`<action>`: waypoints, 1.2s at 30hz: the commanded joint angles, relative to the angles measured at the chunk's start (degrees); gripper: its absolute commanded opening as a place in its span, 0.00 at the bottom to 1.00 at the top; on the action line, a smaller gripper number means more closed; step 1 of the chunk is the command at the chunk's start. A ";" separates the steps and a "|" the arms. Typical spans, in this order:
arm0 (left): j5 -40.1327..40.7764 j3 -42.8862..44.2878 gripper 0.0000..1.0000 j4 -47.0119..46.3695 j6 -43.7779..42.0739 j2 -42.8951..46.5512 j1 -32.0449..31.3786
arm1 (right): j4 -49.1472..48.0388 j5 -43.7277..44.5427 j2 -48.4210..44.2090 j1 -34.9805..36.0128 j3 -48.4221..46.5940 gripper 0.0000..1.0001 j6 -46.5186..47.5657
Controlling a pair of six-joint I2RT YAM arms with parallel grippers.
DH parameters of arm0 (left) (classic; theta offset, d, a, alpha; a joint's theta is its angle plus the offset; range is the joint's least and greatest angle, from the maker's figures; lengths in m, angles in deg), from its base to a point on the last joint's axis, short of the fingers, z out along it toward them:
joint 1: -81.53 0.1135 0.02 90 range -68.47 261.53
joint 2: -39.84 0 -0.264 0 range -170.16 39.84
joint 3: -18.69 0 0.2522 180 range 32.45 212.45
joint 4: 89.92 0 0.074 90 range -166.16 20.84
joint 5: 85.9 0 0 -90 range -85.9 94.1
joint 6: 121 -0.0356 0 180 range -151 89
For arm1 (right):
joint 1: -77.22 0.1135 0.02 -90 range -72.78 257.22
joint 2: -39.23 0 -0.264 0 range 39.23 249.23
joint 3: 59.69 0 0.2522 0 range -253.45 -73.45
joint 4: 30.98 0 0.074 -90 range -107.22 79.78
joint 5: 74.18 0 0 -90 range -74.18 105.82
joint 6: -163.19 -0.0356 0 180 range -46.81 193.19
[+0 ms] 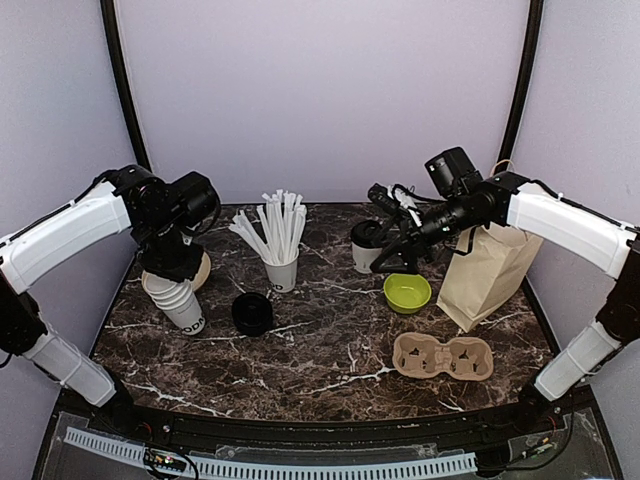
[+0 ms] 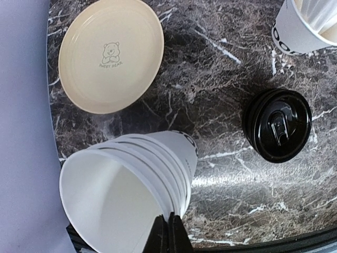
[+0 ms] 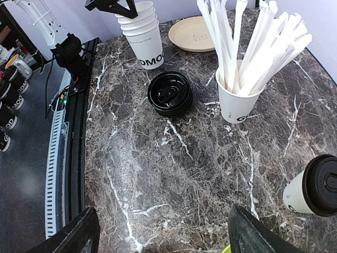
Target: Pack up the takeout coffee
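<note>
Takeout coffee (image 1: 366,250) stands lidded near the far edge of the table (image 1: 330,350), my right gripper (image 1: 393,243) spread wide beside it, poised to grasp. Left wrist: my left gripper (image 2: 168,232) pinches the cup stack (image 2: 126,190) by its rim. Right wrist: coffee just beyond my parted fingers (image 3: 253,234)

We take this for a robotics lab booth dressed up as a café counter. Plain pale walls (image 1: 320,100) and black posts (image 1: 122,90) close in a marble-patterned table (image 1: 330,345) (a cable chain (image 1: 270,466) runs along its near edge). Under the left gripper (image 2: 169,232) stands a stack of paper cups (image 2: 126,184). Ahead of the right gripper (image 3: 168,232) we see straws (image 3: 247,47) and black lids (image 3: 169,94).
</note>
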 commanded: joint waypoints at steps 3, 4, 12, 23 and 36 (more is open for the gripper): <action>1.88 5.82 0.00 5.50 0.15 -2.75 -2.10 | 0.44 0.33 1.08 1.17 -2.62 0.84 0.54; -4.00 6.43 0.00 4.62 -1.63 -2.61 -0.52 | 1.00 0.34 1.30 1.28 -2.92 0.84 0.73; 4.47 10.55 0.00 7.89 -1.82 -3.69 -2.57 | 1.35 0.77 1.74 2.10 -3.26 0.84 1.23; 1.32 6.39 0.00 2.40 -0.76 -3.61 -0.59 | 1.79 1.52 1.95 2.82 -3.43 0.84 1.37; -2.15 9.84 0.00 4.40 -1.62 -2.44 1.38 | 2.61 1.39 2.67 3.44 -3.98 0.83 2.25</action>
